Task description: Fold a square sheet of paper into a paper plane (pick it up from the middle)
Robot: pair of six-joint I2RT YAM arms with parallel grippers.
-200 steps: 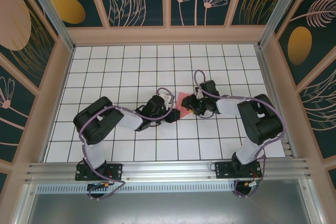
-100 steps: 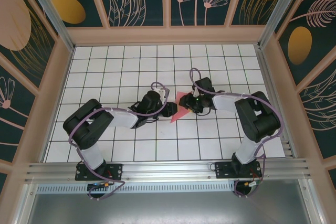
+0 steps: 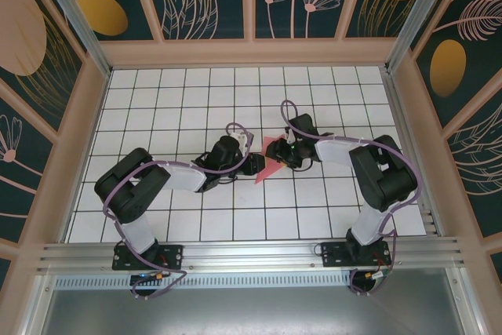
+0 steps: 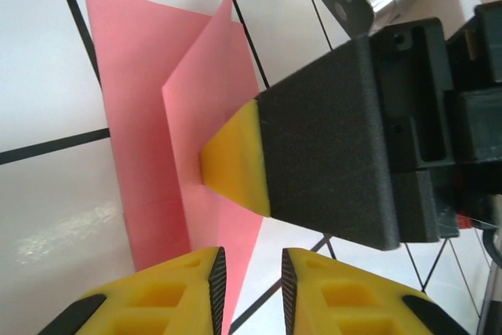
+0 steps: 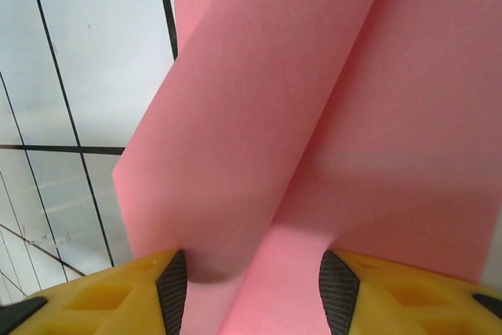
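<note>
At mid-desk the paper lies half-creased (one flap standing), left pincer narrowly apart at its edge, right pincer apart astride the fold; early folding, and next that flap probably needs pressing flat.

Desk: white tiles, black grid lines, tan wood rim on three sides. One item lying on it, near centre: pink paper sheet, folded. Left wrist view shows its bottom layer flat on the tiles, one flap standing up off a crease.
</note>
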